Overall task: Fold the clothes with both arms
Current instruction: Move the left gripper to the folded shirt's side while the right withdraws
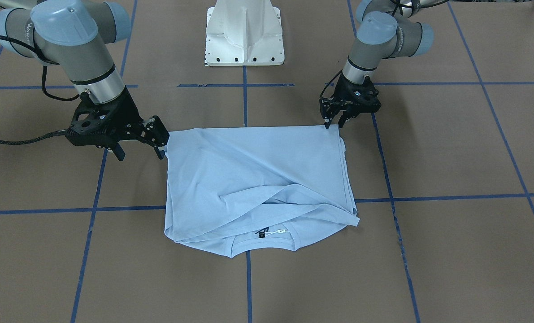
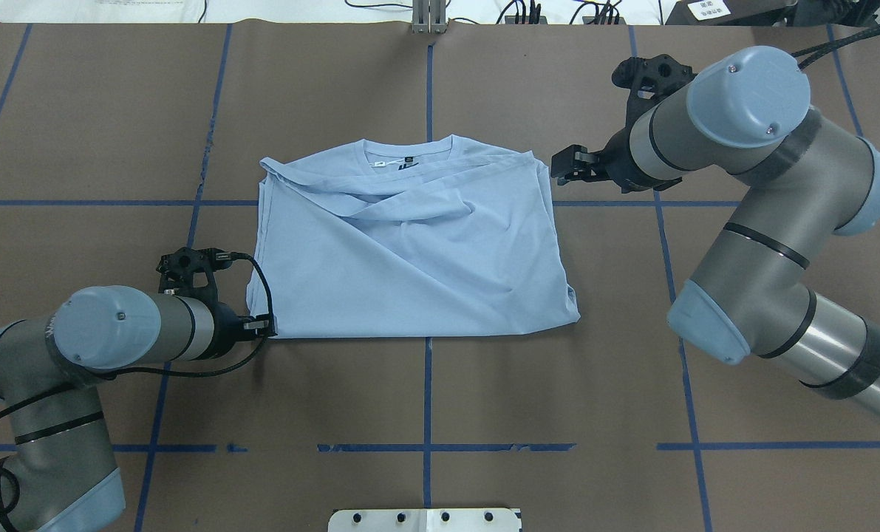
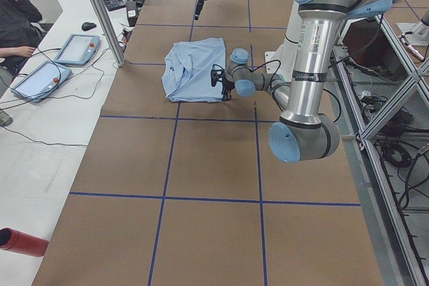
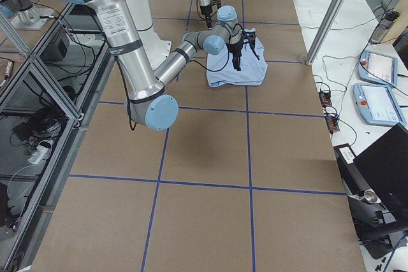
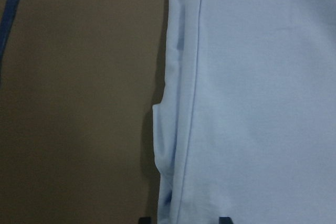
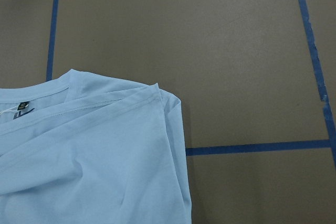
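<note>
T-shirt [image 1: 258, 175], half-folded, table [image 1: 450, 269] centre; left gripper [image 1: 334, 123] half-open astride near hem corner, right gripper [image 2: 569, 165] open, raised beside right edge; I'd pinch all layers squarely before lifting.

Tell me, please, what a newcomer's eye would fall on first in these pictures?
First comes the light blue T-shirt, part-folded in the middle of the brown table, with its collar on the side away from the robot. Next, the half-open left pincer straddles the shirt's near corner, while the open right pincer hangs beside its far shoulder edge.
</note>
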You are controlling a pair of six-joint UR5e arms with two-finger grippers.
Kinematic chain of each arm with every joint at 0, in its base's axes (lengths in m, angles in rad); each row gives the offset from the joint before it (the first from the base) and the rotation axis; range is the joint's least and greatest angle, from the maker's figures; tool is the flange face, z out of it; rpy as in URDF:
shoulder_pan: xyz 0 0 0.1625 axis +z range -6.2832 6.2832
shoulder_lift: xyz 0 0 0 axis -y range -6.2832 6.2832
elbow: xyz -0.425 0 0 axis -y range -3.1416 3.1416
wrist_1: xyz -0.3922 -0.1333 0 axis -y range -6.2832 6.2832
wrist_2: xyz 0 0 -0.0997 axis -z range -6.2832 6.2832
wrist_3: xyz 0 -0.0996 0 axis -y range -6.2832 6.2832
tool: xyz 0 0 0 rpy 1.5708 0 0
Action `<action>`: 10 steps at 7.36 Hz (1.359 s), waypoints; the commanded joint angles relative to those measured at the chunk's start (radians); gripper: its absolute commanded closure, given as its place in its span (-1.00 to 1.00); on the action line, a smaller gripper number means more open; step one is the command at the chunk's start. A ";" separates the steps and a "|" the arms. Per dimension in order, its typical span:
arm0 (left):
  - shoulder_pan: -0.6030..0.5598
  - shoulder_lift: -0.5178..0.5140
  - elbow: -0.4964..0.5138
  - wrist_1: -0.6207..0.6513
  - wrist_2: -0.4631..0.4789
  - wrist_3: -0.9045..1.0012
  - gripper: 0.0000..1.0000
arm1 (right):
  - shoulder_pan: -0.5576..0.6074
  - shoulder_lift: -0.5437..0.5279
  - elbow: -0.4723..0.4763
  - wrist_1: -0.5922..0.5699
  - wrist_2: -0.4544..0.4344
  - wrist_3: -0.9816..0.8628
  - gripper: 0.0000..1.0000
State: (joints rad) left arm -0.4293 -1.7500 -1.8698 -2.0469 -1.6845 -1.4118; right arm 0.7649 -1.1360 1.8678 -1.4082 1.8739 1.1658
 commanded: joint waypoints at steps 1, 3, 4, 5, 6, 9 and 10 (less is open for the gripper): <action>0.000 0.004 -0.032 0.001 0.000 -0.001 0.54 | 0.001 0.002 0.001 0.002 -0.001 0.000 -1.00; 0.001 0.015 -0.031 0.004 0.002 -0.001 0.38 | 0.001 0.001 0.001 0.002 -0.002 0.000 -1.00; 0.001 0.026 -0.029 0.004 0.003 -0.001 0.38 | 0.001 -0.001 0.001 0.002 -0.002 0.000 -1.00; 0.001 0.030 -0.028 0.004 0.003 -0.001 0.37 | -0.001 -0.001 0.001 0.002 -0.007 0.000 -1.00; 0.003 0.029 -0.020 0.005 0.003 -0.001 0.37 | -0.001 -0.001 0.001 0.002 -0.007 0.000 -1.00; 0.007 0.012 -0.015 0.008 0.002 -0.001 0.37 | -0.001 -0.002 -0.002 0.002 -0.006 -0.002 -1.00; 0.009 0.009 -0.015 0.010 0.002 -0.001 0.38 | 0.000 -0.002 -0.002 0.002 -0.006 -0.003 -1.00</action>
State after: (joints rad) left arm -0.4227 -1.7367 -1.8859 -2.0384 -1.6827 -1.4128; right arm 0.7641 -1.1376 1.8662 -1.4067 1.8683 1.1642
